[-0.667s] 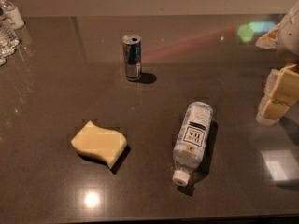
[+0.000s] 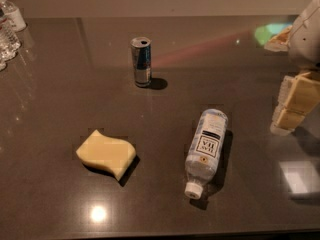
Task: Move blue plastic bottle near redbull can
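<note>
The blue plastic bottle [image 2: 206,151] lies on its side on the dark table, right of centre, white cap toward the front edge, label facing up. The redbull can [image 2: 141,62] stands upright farther back, left of the bottle, well apart from it. My gripper [image 2: 294,104] is at the right edge of the camera view, to the right of the bottle and above the table, not touching anything. It holds nothing that I can see.
A yellow wavy sponge [image 2: 106,154] lies front left of the bottle. Several clear water bottles [image 2: 9,26] stand at the far left back corner. The dark table [image 2: 60,99] reflects lights near the front edge.
The gripper has shifted slightly at the right edge. The bottle, can and sponge have not moved.
</note>
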### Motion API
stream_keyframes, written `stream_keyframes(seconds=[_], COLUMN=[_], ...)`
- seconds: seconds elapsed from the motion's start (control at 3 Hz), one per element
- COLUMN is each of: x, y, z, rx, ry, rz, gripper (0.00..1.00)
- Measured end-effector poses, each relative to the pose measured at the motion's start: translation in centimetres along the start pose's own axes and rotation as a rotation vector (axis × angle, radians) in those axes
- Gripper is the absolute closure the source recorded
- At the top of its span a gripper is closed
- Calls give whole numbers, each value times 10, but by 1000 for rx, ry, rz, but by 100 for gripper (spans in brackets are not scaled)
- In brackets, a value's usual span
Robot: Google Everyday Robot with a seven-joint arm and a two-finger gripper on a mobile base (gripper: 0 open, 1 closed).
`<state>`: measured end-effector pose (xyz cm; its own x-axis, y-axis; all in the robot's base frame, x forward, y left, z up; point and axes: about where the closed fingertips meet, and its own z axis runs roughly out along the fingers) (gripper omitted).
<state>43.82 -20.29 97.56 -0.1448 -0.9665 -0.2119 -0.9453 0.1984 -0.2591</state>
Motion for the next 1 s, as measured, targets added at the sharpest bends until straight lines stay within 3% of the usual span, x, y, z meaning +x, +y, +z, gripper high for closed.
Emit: stream_keyframes(seconds=[0.33, 1.0], x=[-24, -67], y=[9, 34], z=[14, 57], rx=[-25, -122], ry=[-46, -105], rz=[-120, -417], gripper=[0, 0])
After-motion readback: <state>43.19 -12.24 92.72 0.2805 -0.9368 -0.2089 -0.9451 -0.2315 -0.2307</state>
